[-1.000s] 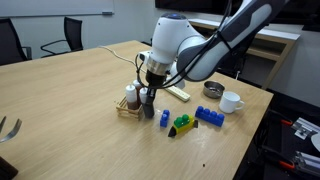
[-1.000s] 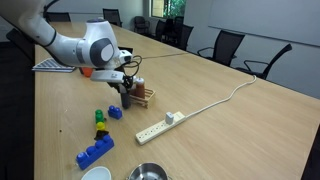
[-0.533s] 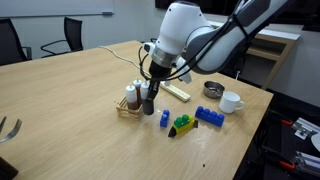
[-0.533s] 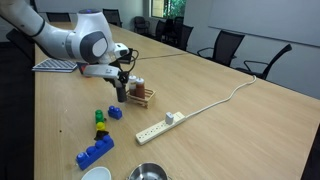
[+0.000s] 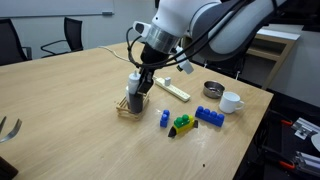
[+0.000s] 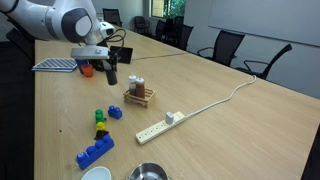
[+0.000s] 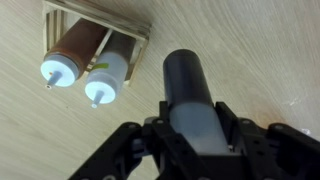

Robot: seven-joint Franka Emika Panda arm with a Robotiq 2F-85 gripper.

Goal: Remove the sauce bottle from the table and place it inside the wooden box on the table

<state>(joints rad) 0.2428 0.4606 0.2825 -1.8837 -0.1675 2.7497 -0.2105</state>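
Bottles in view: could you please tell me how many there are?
3. The dark cylindrical sauce bottle is gripped in the jaws; a brown white-capped bottle and a part-white, part-dark bottle stand together in the small light-wood box. None seems hidden.

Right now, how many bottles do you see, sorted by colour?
1 dark bottle, held by the end effector
1 brown bottle, in the wooden box
1 part-white, part-dark bottle, in the wooden box
Total: 3

Exterior views share the wooden box [image 5: 124,109] [image 6: 140,99] from different sides; wrist view looks down.
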